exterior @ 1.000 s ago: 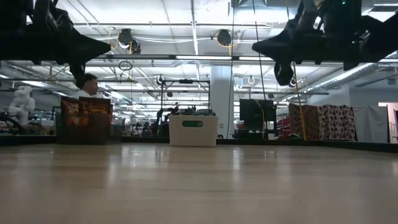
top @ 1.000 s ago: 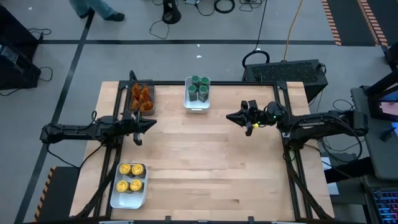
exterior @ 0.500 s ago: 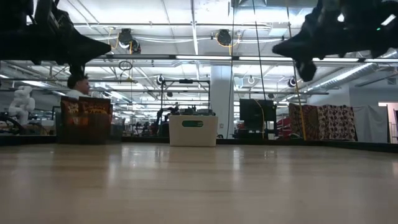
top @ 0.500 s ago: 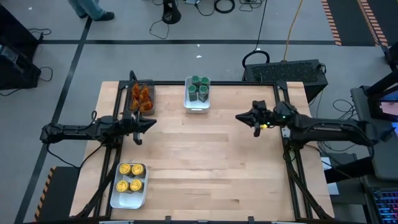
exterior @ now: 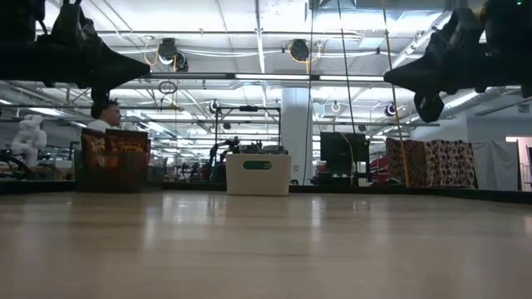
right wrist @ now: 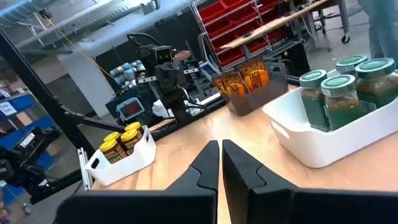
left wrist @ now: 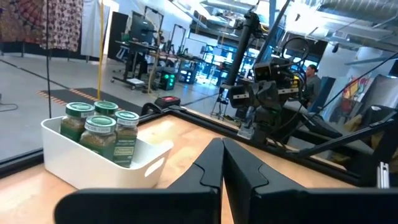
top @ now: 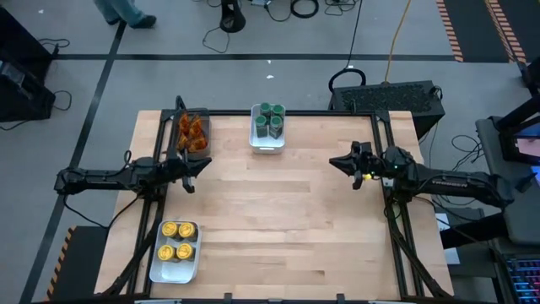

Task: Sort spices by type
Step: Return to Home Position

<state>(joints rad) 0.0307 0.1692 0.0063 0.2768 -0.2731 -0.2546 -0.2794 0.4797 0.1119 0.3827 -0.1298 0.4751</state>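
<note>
Green-lidded spice jars stand in a white tray at the table's far middle. Yellow-lidded jars fill a white tray at the near left. Orange-brown packets sit in a dark clear-sided bin at the far left. My left gripper is shut and empty above the left side, near the bin. My right gripper is shut and empty above the right side. Both hang high over the wood in the low view: my left gripper, my right gripper.
Bare wooden tabletop lies between the two arms and toward the near edge. Black frame rails run along the table's left and right sides. A person stands in the room beyond the table.
My right gripper has drawn back toward the table's right edge, staying shut and empty. The jars, packets and trays have not moved.
</note>
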